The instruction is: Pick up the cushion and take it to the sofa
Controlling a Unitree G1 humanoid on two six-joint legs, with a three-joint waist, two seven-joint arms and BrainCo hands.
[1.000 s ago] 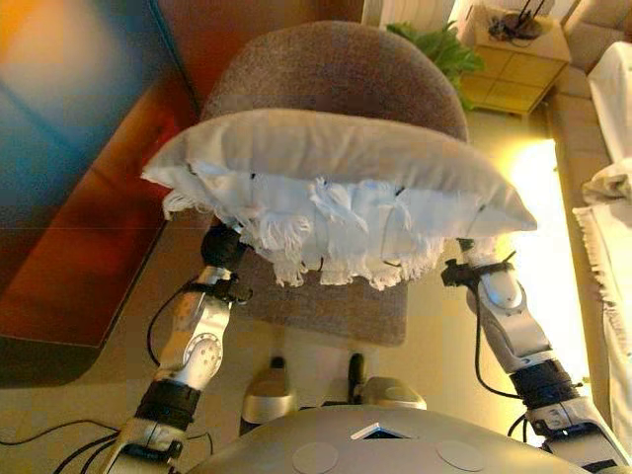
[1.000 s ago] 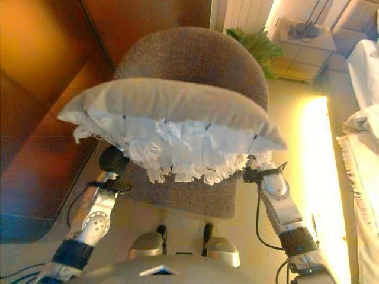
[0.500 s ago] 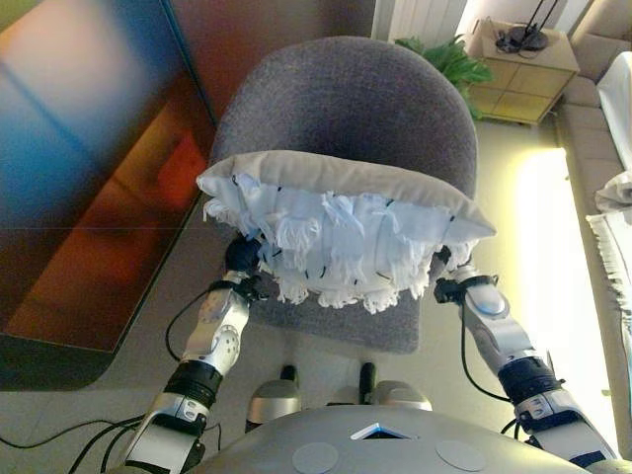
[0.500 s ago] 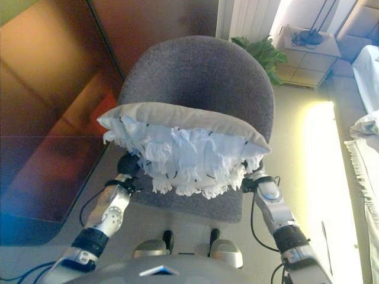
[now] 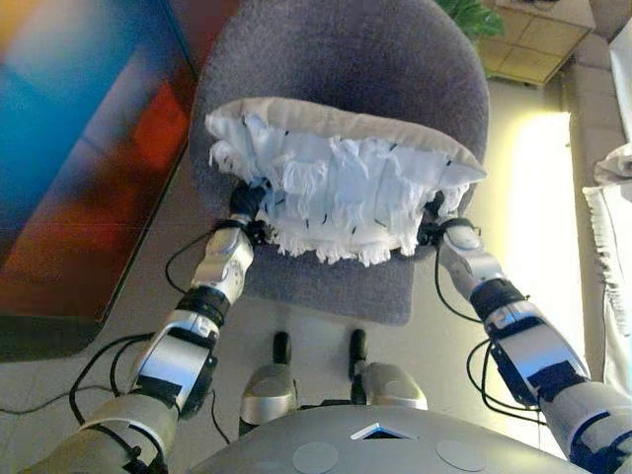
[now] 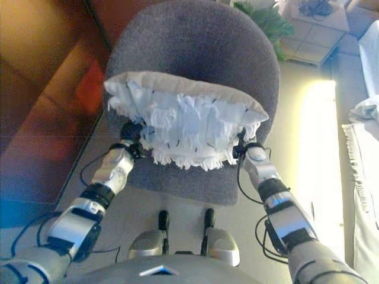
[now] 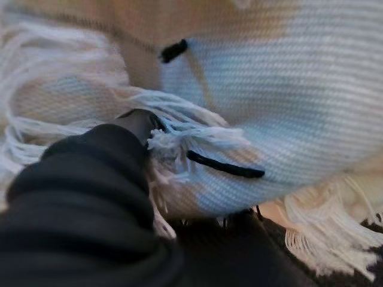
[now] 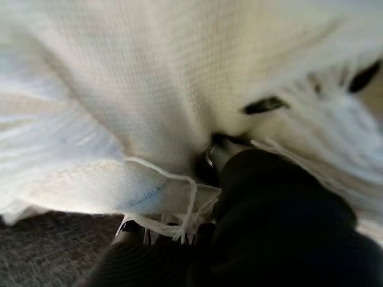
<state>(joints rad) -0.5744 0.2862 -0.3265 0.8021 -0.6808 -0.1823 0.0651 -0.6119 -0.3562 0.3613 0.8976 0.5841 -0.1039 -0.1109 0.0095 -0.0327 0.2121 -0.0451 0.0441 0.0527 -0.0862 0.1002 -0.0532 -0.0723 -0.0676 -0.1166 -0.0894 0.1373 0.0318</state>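
The cushion (image 5: pixel 341 183) is white with a beige top and a shaggy fringe with dark ties. It is held between both hands just above the seat of a grey upholstered chair (image 5: pixel 336 59). My left hand (image 5: pixel 247 202) is at its left underside and my right hand (image 5: pixel 434 212) at its right underside. In the left wrist view the hand's dark cover (image 7: pixel 78 179) is pressed into the cushion's weave (image 7: pixel 287 89), fingers hidden. In the right wrist view the hand (image 8: pixel 275 203) is buried in the cushion (image 8: pixel 119 78) the same way, above the chair seat (image 8: pixel 48 251).
A dark glossy panel (image 5: pixel 69 148) stands at the left. A green plant (image 5: pixel 474 15) and a light wooden cabinet (image 5: pixel 538 35) are at the back right. A white fringed throw (image 6: pixel 364 136) hangs along the right edge, past a bright strip of floor (image 5: pixel 538 217).
The cushion has gone from high and close to the camera to lower and further out, down by the chair seat. Both arms have stretched forward, and the camera has shifted.
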